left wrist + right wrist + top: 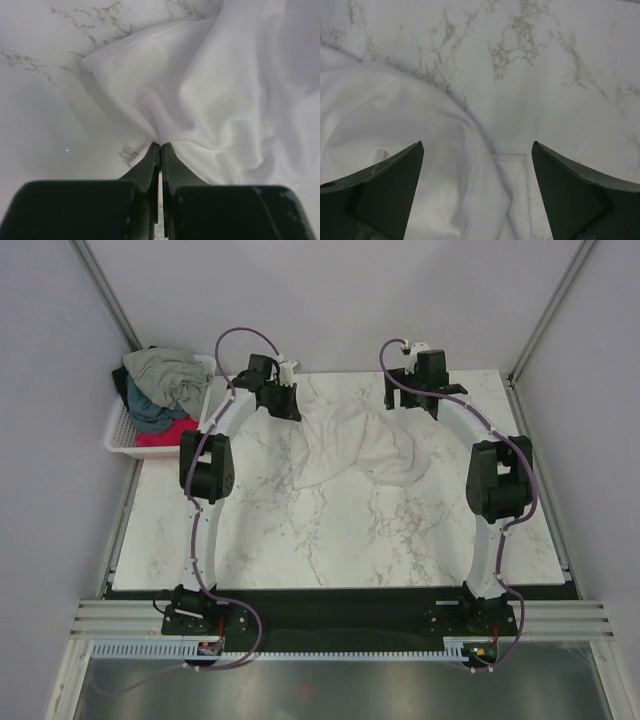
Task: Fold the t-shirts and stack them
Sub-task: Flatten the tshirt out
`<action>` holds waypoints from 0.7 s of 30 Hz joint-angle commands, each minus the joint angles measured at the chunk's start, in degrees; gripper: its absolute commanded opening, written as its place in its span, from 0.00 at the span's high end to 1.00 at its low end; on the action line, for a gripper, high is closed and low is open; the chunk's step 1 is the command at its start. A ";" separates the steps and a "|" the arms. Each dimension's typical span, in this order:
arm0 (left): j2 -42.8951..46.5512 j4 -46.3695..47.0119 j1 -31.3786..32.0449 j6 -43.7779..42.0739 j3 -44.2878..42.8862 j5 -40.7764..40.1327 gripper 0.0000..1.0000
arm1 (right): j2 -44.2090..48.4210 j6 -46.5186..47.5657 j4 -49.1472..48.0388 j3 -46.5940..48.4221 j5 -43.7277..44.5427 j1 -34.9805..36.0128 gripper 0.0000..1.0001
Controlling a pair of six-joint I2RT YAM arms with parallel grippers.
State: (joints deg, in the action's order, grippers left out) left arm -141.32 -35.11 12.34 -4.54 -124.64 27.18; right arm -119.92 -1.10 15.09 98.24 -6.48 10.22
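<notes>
Alt: the counter point(330, 540) has a white marble-look top w/ grey veins, smooth, faint sheen. On it the white t-shirt point(350, 445) is soft matt cloth, creased & rumpled. The left hand point(160, 144) & right hand point(477, 143) have dark matt plastic fingers, smooth-faced. The basket point(115, 435) is white plastic lattice. Its grey-green t-shirt point(165, 368), dark teal t-shirt point(148, 408) & red-pink t-shirt point(168, 432) are all matt cloth. The arms point(487, 540) have white glossy shells w/ matt black joints. The front rail point(110, 620) is bare silver metal.
</notes>
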 commanded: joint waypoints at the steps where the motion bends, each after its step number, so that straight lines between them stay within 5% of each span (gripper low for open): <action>1: 8.24 4.78 1.72 4.00 -5.52 8.57 0.98 | 5.30 0.75 -4.36 6.42 11.57 -2.22 0.02; 6: 9.83 5.85 7.33 9.44 -14.13 15.53 0.98 | 6.62 2.14 -5.51 9.60 15.27 -4.94 0.02; 11: 14.29 5.41 12.00 12.01 -13.28 23.35 0.98 | 7.51 2.07 -5.78 8.73 15.80 -6.44 0.02; 16: 23.09 1.63 14.73 -0.46 -5.28 21.60 0.98 | 8.38 1.37 -5.77 7.15 14.92 -7.23 0.02; 21: 32.57 -13.96 13.85 -11.59 1.93 22.48 0.98 | 8.82 1.28 -5.51 6.44 14.04 -7.32 0.02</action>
State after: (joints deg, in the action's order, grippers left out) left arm -114.80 -37.78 28.21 -5.93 -125.58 47.24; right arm -113.82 0.25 10.28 105.08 7.86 3.01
